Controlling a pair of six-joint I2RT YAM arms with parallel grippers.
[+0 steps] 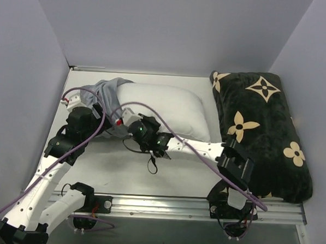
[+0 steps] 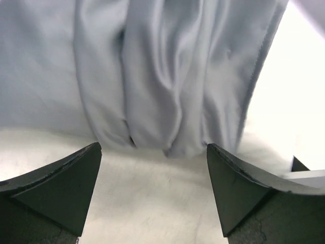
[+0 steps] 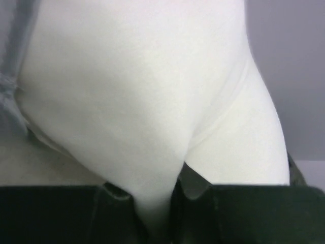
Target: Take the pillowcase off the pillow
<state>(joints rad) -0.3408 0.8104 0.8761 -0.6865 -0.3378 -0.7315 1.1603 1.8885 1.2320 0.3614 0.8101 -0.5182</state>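
Observation:
The white pillow (image 1: 169, 108) lies across the table's middle. The grey-blue pillowcase (image 1: 107, 94) is bunched over only its left end. My left gripper (image 1: 100, 116) sits at the near side of that bunched cloth. In the left wrist view its fingers (image 2: 66, 183) stand wide apart and empty, with the pillowcase folds (image 2: 162, 76) just ahead over the table. My right gripper (image 1: 131, 120) is at the pillow's near edge. In the right wrist view it is shut on a pinched fold of the pillow (image 3: 152, 127).
A black cushion with tan flower motifs (image 1: 266, 127) lies along the right side, just clear of the pillow's right end. Grey walls enclose the left, back and right. A purple cable (image 1: 168, 128) loops over the right arm. The table's metal rail (image 1: 175, 204) runs along the near edge.

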